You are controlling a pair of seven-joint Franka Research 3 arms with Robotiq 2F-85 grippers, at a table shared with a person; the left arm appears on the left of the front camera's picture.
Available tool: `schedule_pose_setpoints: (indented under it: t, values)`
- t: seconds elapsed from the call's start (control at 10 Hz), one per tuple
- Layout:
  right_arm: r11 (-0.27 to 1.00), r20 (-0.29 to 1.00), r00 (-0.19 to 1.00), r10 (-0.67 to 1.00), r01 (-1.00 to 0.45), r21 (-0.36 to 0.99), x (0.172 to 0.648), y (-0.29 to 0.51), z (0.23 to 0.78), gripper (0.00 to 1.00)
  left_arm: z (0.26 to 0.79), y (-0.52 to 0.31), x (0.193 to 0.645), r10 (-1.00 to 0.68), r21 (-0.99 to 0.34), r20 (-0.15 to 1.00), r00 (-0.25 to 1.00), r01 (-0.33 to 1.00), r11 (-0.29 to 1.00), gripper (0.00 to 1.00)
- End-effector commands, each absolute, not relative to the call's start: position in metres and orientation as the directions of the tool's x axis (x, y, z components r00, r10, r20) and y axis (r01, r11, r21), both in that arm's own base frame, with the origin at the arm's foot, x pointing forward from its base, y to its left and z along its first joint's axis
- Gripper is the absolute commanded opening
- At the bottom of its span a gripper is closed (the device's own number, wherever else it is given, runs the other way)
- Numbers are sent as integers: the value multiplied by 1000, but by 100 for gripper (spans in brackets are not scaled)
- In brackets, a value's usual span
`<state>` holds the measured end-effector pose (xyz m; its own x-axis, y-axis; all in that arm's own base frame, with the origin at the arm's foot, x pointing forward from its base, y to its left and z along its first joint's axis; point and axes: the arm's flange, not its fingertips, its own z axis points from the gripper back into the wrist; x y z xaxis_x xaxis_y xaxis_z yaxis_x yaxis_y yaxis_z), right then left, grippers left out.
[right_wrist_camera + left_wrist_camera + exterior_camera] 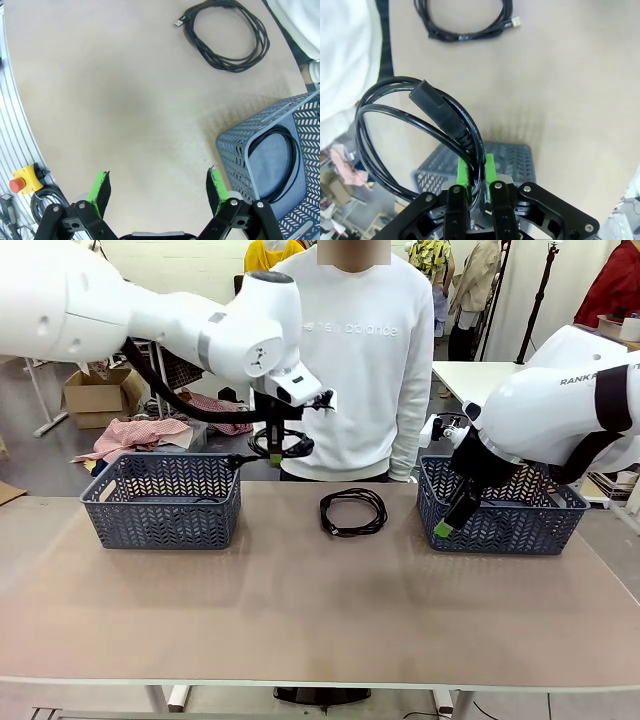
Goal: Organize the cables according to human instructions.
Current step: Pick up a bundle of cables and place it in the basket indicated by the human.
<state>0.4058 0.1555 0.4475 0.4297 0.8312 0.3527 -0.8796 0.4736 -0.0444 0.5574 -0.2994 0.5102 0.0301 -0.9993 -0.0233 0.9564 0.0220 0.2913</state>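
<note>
A coiled black cable point(280, 443) hangs in the air over the table's far edge, just right of the left basket point(160, 498). My left gripper point(275, 456) is shut on it; in the left wrist view the green pads point(464, 172) pinch the cable's strands point(440, 112) in my left gripper point(476, 172). A second coiled cable point(353, 511) point(465, 35) point(227, 35) lies flat at the table's far middle. My right gripper point(445, 528) point(157, 187) stands open and holds nothing, in front of the right basket point(500, 508) point(235, 155), which holds another coiled cable point(296, 160).
A person in a white sweatshirt point(355, 350) stands at the far side, behind the middle cable. Both grey-blue baskets sit along the far edge, left and right. Below my left gripper is the left basket's corner point(512, 160). A red-and-yellow stop button point(20, 182) sits off the table edge.
</note>
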Motion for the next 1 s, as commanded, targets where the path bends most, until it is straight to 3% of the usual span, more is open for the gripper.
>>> schedule_pose_setpoints:
  t: [0.0, 0.4, 0.9]
  values:
    - [476, 355, 432, 829, -878, -45, 406, 156, 449, 100, 518, -265, 544, -998, 334, -23, 58, 941, 47, 0]
    - [476, 355, 432, 829, -878, -45, 406, 156, 449, 100, 516, -193, 548, -995, 335, -18, 102, 938, 91, 0]
    - [476, 355, 432, 829, -878, -45, 406, 156, 449, 100, 476, -135, 568, -979, 323, 25, 201, 925, 199, 0]
